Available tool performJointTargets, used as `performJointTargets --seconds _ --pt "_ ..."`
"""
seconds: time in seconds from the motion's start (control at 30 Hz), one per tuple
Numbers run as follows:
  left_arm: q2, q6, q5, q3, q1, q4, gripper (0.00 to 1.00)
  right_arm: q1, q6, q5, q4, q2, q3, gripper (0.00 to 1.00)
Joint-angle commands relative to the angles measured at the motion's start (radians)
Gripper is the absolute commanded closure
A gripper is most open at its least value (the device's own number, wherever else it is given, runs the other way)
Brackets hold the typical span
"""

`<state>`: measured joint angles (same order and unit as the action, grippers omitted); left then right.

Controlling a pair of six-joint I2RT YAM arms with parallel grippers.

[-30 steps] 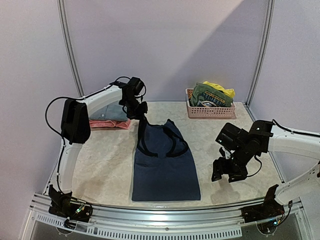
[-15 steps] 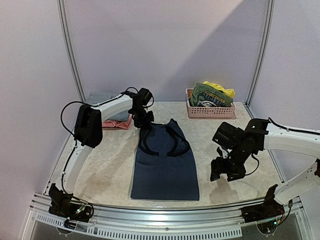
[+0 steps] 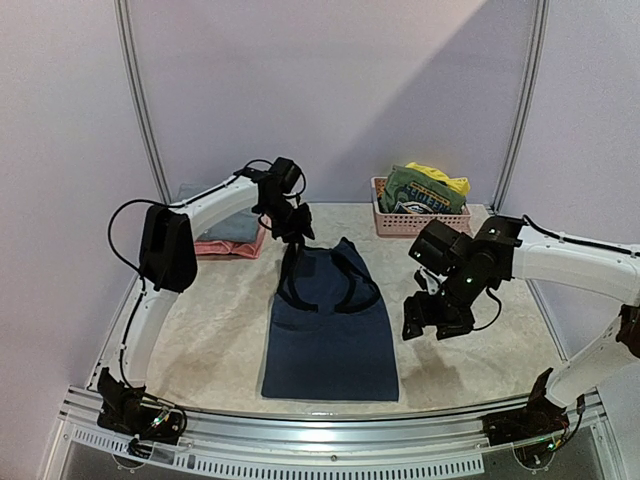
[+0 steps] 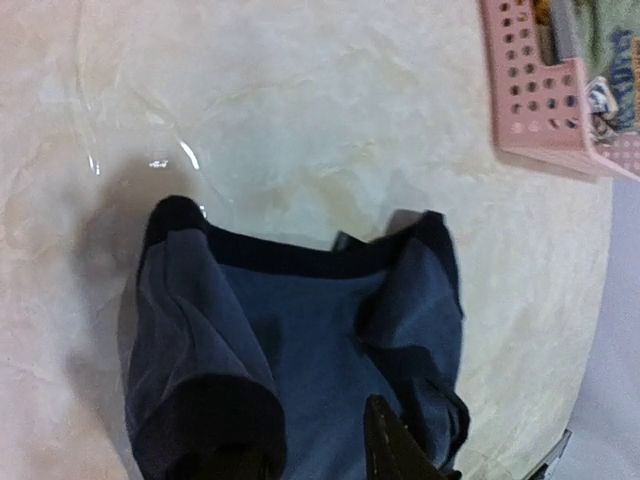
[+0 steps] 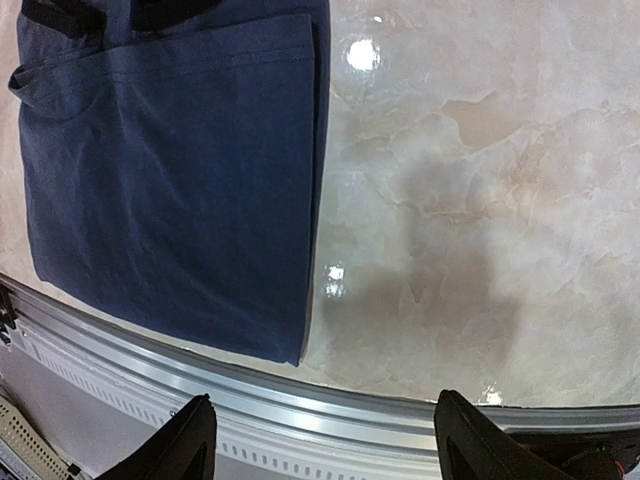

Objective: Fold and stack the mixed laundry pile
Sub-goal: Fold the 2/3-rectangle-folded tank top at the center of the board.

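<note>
Nearest, the navy sleeveless top (image 3: 330,335) lies flat on the table (image 3: 200,330), with its hem toward the near edge. Just beside its right edge the right gripper (image 3: 435,328) hovers, jaws wide and empty. At the top's far end the left gripper (image 3: 293,228) hangs over the bunched shoulder straps (image 3: 286,270). One strap rises toward its fingers, but I cannot tell whether they pinch it. Farther back, a folded pink-and-grey stack (image 3: 225,244) sits at left. The pink basket (image 3: 425,226) at right holds the green printed tee (image 3: 425,190) and yellow piece (image 3: 445,178). The likely hazard is that a strap snagged on a finger would drag the top and rumple it.
</note>
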<state>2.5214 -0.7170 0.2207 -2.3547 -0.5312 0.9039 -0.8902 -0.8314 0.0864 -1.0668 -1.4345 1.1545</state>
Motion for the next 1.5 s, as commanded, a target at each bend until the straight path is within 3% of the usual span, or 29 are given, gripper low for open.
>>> performJointTargets --seconds 0.0,0.3,0.77,1.0,1.3,1.47 --pt "-0.154 0.063 0.074 0.056 0.002 0.015 0.68 0.016 0.023 0.005 0.076 -0.032 0.002 0.24" --pt "-0.384 0.233 0.045 0.387 -0.001 0.065 0.61 0.016 -0.029 0.067 0.241 -0.013 -0.141 0.24" --pt "-0.543 0.329 -0.028 0.638 -0.005 0.06 0.64 0.016 -0.072 0.095 0.344 -0.017 -0.218 0.24" --pt "-0.778 0.41 -0.032 0.977 -0.035 0.039 0.64 0.015 -0.106 0.162 0.45 0.048 -0.372 0.24" --pt "-1.136 0.242 0.07 1.425 -0.159 -0.076 0.64 -0.014 -0.186 0.365 0.711 0.166 -0.606 0.31" --pt "-1.276 0.118 0.107 1.606 -0.219 -0.166 0.63 -0.069 -0.239 0.371 0.795 0.186 -0.674 0.34"
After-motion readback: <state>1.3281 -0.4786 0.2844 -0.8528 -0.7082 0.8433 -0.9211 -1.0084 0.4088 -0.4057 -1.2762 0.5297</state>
